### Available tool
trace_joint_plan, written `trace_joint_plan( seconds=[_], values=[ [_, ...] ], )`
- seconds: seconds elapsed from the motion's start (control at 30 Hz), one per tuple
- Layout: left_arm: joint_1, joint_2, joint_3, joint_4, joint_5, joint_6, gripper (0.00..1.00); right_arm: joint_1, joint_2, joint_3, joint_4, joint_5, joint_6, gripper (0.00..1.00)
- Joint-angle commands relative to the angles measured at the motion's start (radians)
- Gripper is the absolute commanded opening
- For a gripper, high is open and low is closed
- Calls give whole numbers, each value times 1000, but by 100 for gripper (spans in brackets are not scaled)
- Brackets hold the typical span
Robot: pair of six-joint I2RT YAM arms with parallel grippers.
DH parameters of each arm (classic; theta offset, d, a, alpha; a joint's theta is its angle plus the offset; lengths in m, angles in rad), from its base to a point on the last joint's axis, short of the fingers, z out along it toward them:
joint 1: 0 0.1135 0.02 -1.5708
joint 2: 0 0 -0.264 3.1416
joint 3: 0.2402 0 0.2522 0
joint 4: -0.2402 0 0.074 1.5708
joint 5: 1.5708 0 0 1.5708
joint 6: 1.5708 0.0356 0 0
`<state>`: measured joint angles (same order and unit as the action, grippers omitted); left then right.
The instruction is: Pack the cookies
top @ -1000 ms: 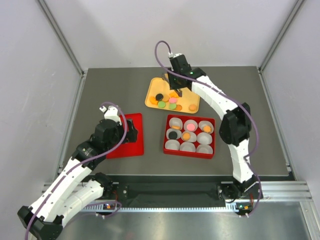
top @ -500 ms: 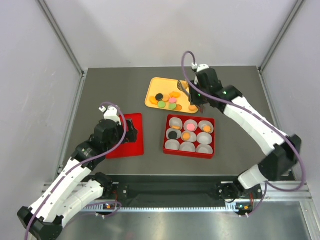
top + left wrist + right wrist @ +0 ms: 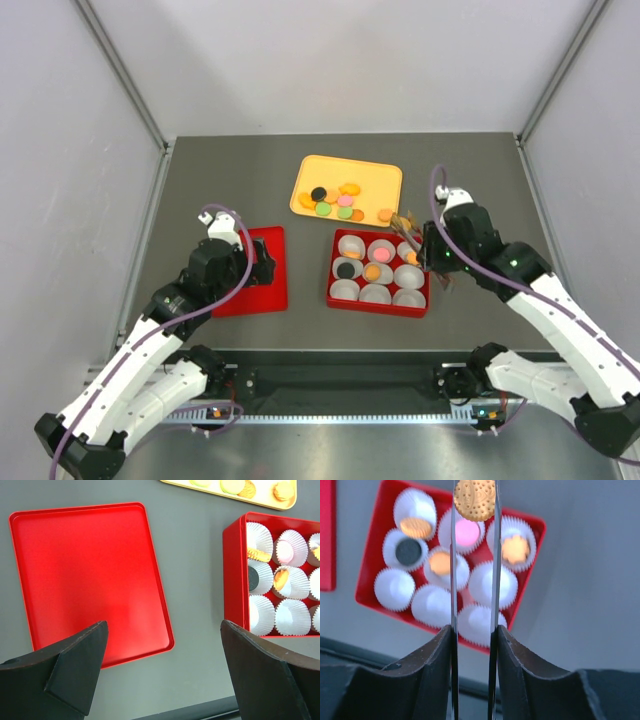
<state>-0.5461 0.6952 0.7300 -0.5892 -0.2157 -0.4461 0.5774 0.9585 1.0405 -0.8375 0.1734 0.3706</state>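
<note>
With my right gripper (image 3: 474,495) nipped narrow on tongs holding a round tan dotted cookie (image 3: 475,502), I judged it best to centre low over an empty white paper cup (image 3: 492,586) before releasing.

Tray (image 3: 378,180) at counter (image 3: 220,180) rear, loose cookies (image 3: 335,203) on it. Box (image 3: 378,306) of nine cups (image 3: 376,294) just in front of tray; five cups hold a cookie each. Flat lid (image 3: 270,295) left of box, apart.
</note>
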Motion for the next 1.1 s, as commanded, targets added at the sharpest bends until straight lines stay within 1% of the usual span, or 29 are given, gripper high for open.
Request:
trace_joint_plan(
  seconds=[0.0, 0.17, 0.3, 0.7, 0.93, 1.07],
  values=[
    [-5, -17, 2, 17, 9, -3, 99, -5, -89, -39, -80, -12, 60, 29],
    [-5, -7, 2, 20, 22, -2, 99, -4, -165, -74, -173, -9, 96, 29],
    [-5, -5, 2, 22, 27, 0, 99, -2, -204, -118, -201, -25, 110, 29],
    [-5, -5, 0, 23, 27, 0, 99, 9, -245, -247, -124, -80, 165, 28],
    [-5, -2, 0, 22, 24, 0, 99, 27, -253, -283, -103, -84, 182, 28],
    [-6, -2, 0, 22, 24, 0, 99, 30, -256, -283, -101, -75, 183, 32]
  ],
)
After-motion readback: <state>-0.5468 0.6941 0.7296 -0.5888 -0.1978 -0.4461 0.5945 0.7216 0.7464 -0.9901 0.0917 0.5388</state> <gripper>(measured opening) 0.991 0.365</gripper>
